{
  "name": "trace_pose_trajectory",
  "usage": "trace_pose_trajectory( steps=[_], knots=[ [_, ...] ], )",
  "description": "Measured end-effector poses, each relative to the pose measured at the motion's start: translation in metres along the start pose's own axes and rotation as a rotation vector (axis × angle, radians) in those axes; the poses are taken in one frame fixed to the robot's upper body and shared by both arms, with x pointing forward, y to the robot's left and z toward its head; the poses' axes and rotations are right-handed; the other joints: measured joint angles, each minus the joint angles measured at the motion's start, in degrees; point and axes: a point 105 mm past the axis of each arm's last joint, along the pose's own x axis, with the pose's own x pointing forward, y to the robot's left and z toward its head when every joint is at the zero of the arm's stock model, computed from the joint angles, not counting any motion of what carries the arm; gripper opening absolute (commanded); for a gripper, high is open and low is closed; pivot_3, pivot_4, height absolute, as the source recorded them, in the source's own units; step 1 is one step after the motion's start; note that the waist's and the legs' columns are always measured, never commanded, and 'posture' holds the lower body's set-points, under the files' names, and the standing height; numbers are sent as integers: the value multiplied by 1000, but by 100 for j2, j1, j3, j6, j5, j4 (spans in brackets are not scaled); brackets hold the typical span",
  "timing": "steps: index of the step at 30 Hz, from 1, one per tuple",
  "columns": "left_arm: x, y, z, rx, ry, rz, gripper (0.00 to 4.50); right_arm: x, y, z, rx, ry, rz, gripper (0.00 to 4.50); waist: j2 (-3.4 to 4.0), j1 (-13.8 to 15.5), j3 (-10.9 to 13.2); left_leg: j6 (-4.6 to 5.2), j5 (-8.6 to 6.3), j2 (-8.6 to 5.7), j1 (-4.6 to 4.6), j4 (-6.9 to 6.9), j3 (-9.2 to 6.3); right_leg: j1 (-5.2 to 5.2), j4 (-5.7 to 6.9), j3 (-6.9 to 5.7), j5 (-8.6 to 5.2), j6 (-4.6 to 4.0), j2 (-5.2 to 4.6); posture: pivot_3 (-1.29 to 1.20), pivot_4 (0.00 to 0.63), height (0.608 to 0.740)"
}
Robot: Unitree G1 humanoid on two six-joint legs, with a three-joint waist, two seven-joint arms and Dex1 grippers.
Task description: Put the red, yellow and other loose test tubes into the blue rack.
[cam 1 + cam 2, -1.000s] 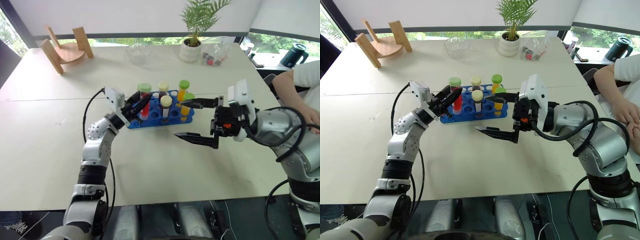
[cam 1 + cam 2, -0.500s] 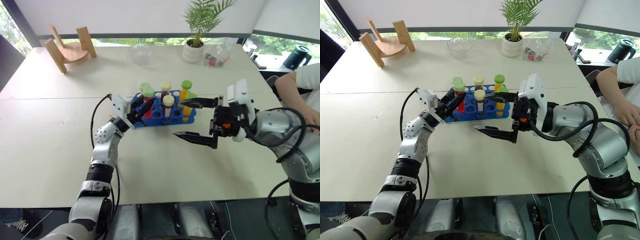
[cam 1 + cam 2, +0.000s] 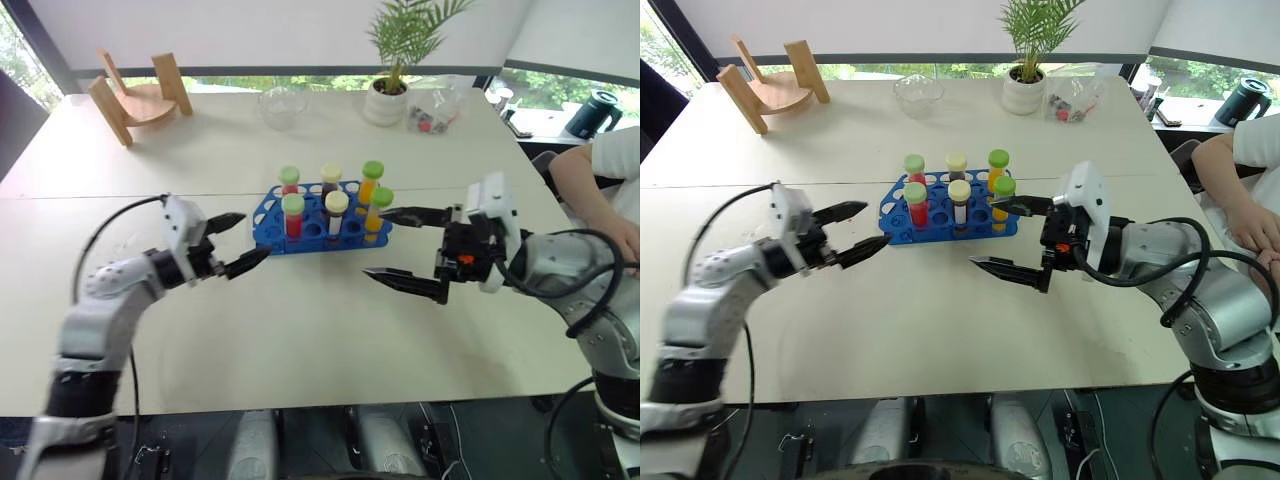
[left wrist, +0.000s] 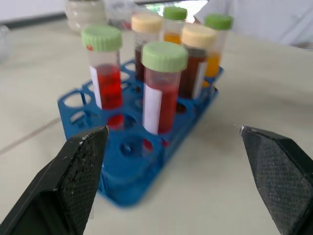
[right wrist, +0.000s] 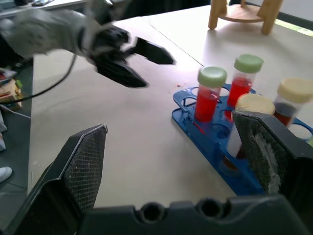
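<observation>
The left gripper (image 3: 232,243) is held wide open and empty beside the blue plastic rack (image 3: 270,222); the right gripper (image 3: 407,249) is likewise spread; six capped tubes (image 3: 292,215) are seated upright; seemingly, no loose tube is left; withdrawal is best kept wide of the caps.

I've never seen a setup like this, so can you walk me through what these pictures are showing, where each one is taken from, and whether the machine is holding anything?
This is a humanoid robot with two arms, each ending in a two-fingered black gripper. The two wide pictures come from cameras in its head, looking down over a pale table. The two close-ups come from cameras on its wrists, looking out between the fingers. The left gripper and right gripper are both open and hold nothing. Between them stands a blue rack with six capped test tubes upright in it: two red, two dark, two orange. Farther back are a potted plant, a glass bowl and a wooden stand. A person's arm rests at the right edge.
</observation>
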Motion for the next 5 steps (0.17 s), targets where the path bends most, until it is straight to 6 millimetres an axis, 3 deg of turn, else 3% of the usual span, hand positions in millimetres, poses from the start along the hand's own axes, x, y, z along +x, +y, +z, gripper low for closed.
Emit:
trace_pose_trajectory(
  steps=[5],
  knots=[
    [-30,-19,0,-75,124,-43,4429,-15,-16,-10,34,54,-56,4500,6,1,3,0,0,1,1,0,3,1,-7,2,-6,-9,-1,0,150,740]
  ],
)
